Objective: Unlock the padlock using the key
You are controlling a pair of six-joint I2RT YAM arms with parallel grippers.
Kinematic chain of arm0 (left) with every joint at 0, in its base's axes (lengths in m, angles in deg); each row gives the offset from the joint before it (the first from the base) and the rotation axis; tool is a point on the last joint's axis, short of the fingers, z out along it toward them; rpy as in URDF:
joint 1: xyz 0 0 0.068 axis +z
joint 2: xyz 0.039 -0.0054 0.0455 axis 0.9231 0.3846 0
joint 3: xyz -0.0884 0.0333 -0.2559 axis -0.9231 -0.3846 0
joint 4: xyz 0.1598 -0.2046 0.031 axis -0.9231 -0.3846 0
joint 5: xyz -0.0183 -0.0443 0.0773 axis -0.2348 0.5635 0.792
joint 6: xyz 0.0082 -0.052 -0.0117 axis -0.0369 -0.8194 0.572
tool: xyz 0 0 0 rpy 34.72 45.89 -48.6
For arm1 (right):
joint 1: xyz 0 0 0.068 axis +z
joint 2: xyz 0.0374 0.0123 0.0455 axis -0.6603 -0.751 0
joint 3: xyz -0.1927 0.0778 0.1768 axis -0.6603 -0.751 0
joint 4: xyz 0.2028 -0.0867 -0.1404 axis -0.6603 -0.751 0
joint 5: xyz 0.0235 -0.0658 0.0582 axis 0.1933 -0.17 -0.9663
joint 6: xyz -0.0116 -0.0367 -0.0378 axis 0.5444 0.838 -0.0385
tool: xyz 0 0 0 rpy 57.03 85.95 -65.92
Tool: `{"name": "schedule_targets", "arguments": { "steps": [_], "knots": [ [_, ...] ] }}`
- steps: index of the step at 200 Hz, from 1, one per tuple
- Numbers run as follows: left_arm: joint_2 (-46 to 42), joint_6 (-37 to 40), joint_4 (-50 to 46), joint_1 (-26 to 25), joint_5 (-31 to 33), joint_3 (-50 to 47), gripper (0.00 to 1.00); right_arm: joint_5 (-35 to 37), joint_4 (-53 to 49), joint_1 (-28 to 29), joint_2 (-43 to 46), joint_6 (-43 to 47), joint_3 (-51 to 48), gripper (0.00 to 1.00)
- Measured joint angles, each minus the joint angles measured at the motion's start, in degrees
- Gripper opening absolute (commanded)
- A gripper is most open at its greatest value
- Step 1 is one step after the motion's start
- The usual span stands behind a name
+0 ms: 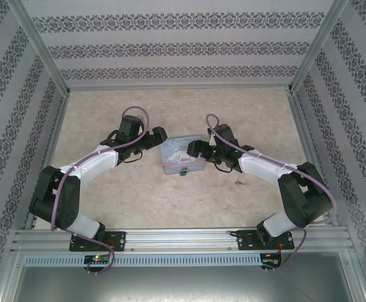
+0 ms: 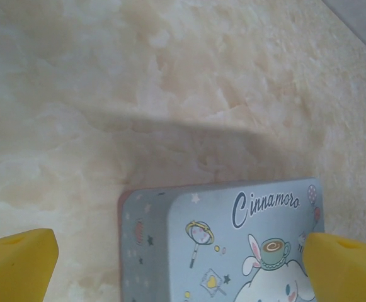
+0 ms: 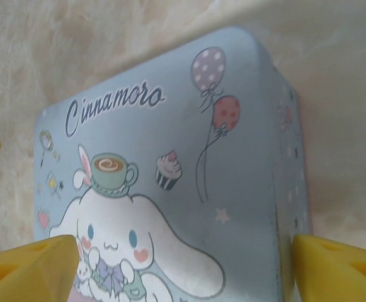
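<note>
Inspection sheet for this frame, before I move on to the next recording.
Surface: beige marbled table.
Job's things: teal padlock at the near edge of the cartoon tin; thin sliver on the table right of the tin, probably the key.
Clutter: nothing seen.
Grippers: left gripper open at the tin's left end; right gripper open, fingers astride the tin.
Cables: purple cables looped along each arm.
Surroundings: patterned walls, aluminium frame.
</note>
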Motion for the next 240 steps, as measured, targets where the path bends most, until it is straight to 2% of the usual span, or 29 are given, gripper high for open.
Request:
{"name": "schedule_targets", "arguments": {
  "steps": [19, 28, 54, 81, 101, 123, 146, 166, 183, 195, 205, 240],
  "knots": [
    [0.0, 0.02, 0.02, -0.13, -0.55, 0.0, 1.0, 1.68, -0.02, 1.99, 1.49, -0.94, -1.01, 0.88],
    [0.02, 0.02, 0.0, -0.13, -0.81, 0.0, 1.0, 2.38, -0.09, 2.62, 1.81, -1.36, -1.14, 0.98],
    [0.02, 0.04, 0.0, -0.13, -1.51, 0.0, 1.0, 6.03, -1.46, 3.32, 3.56, -2.4, -1.29, 0.98],
    [-0.85, 0.24, -0.04, -0.13, -1.46, -0.81, 1.0, 12.26, -4.74, 2.99, 10.78, -4.17, -2.45, 0.98],
    [-3.34, 0.28, -0.48, -0.13, -1.22, -2.56, 1.0, 12.74, -4.0, -0.35, 19.06, -5.86, -5.64, 0.98],
    [-6.21, 0.44, -1.46, -0.15, -0.33, -3.34, 1.0, 12.98, -3.26, -7.3, 28.48, -6.99, -11.65, 0.98],
    [-9.2, 0.46, -2.75, -0.15, 0.7, -3.89, 1.0, 12.98, -6.64, -12.04, 33.97, -6.97, -14.8, 0.98],
    [-11.19, 0.39, -3.63, -0.15, 1.14, -4.44, 1.0, 13.38, -10.73, -13.35, 36.41, -4.57, -14.86, 0.98],
    [-11.89, -0.02, -3.96, -0.15, 1.09, -4.87, 1.0, 12.94, -14.16, -14.34, 36.48, -2.29, -14.64, 0.98],
    [-11.93, -0.39, -4.02, -0.17, 0.92, -5.33, 1.0, 11.61, -16.74, -15.65, 34.45, -0.59, -13.94, 0.91],
    [-11.93, -0.92, -4.04, -0.48, 0.9, -5.75, 1.0, 10.45, -18.91, -16.55, 31.39, 1.31, -12.79, 0.86],
    [-11.39, -1.6, -4.09, -2.43, 0.28, -6.08, 1.0, 8.0, -24.7, -17.05, 19.76, 5.57, -7.93, 0.83]
  ]
}}
